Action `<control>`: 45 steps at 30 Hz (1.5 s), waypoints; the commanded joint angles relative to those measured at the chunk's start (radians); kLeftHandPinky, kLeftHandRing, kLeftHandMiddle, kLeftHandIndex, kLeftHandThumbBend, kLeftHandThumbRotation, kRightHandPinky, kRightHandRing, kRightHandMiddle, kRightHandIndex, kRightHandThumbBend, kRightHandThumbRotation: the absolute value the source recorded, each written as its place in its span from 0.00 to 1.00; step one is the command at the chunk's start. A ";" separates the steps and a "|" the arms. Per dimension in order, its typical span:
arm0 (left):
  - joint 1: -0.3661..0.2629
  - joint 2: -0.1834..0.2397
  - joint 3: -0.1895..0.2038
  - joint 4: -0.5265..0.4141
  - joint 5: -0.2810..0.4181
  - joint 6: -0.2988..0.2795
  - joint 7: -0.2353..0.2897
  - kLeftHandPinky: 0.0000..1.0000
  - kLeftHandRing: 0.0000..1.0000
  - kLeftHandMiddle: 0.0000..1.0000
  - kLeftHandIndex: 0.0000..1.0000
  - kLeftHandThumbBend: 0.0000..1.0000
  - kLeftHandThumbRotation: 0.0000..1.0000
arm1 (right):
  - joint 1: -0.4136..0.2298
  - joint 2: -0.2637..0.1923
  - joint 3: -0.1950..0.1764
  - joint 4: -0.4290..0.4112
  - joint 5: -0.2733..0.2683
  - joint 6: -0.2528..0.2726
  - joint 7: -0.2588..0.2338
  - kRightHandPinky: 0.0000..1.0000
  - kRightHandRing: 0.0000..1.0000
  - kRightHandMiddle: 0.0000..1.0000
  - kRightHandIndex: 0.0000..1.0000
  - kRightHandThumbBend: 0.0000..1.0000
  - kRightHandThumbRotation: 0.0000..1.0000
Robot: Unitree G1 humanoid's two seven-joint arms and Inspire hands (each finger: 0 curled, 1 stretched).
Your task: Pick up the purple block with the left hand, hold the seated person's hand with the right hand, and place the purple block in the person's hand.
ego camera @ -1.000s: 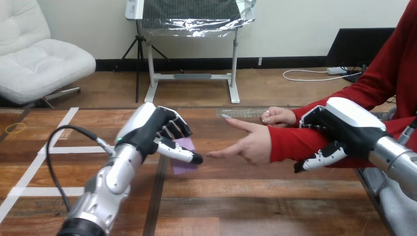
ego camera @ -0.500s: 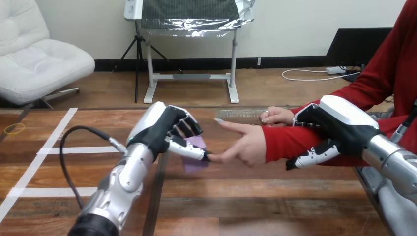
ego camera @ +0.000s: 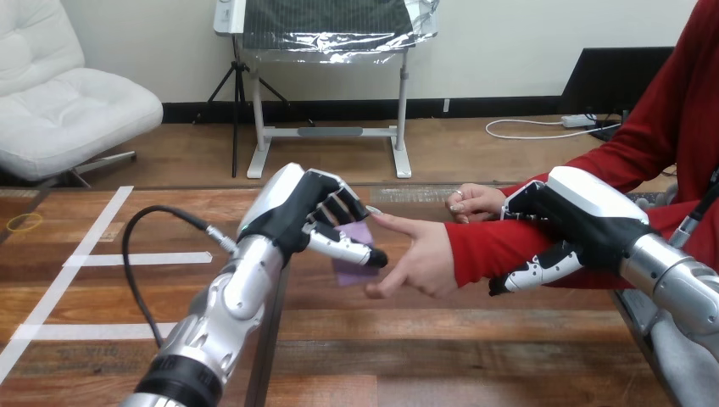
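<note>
Left robot hand (ego camera: 298, 212) pinches purple block (ego camera: 351, 272) — long axis roughly upright.

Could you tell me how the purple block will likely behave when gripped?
The purple block is probably stiff: its flat face looks unbent in the left robot hand. Likely light, held by a pinch; flat sides shouldn't roll.

Wooden table (ego camera: 441, 339) is carrying white tape lines (ego camera: 148, 259) on its left side, yellow ring (ego camera: 24, 222) sitting at the far-left edge.
</note>
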 commanded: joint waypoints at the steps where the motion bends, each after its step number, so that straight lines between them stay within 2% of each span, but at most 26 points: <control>1: -0.104 -0.014 0.003 0.006 -0.013 -0.035 0.022 0.35 0.39 0.43 0.44 0.78 0.00 | -0.018 0.064 -0.016 -0.073 0.026 -0.009 0.004 0.26 0.29 0.33 0.33 0.81 0.23; 12: -0.132 -0.034 0.000 0.022 -0.007 -0.056 0.043 0.36 0.39 0.43 0.44 0.77 0.00 | -0.008 0.075 -0.019 -0.094 0.030 -0.002 0.002 0.27 0.29 0.33 0.34 0.82 0.25; 27: -0.163 -0.060 -0.005 0.024 -0.003 -0.034 0.053 0.35 0.37 0.42 0.44 0.76 0.00 | 0.002 0.084 -0.028 -0.107 0.019 0.009 -0.001 0.26 0.29 0.33 0.34 0.83 0.24; 36: -0.169 -0.086 -0.004 0.020 -0.013 -0.016 0.048 0.33 0.36 0.41 0.43 0.78 0.00 | 0.005 0.088 -0.030 -0.105 0.015 0.006 -0.006 0.26 0.29 0.33 0.34 0.83 0.23; 45: -0.167 -0.107 -0.005 0.024 -0.021 -0.034 0.041 0.31 0.35 0.40 0.43 0.78 0.00 | 0.006 0.090 -0.034 -0.098 0.019 0.003 -0.003 0.26 0.29 0.33 0.34 0.83 0.23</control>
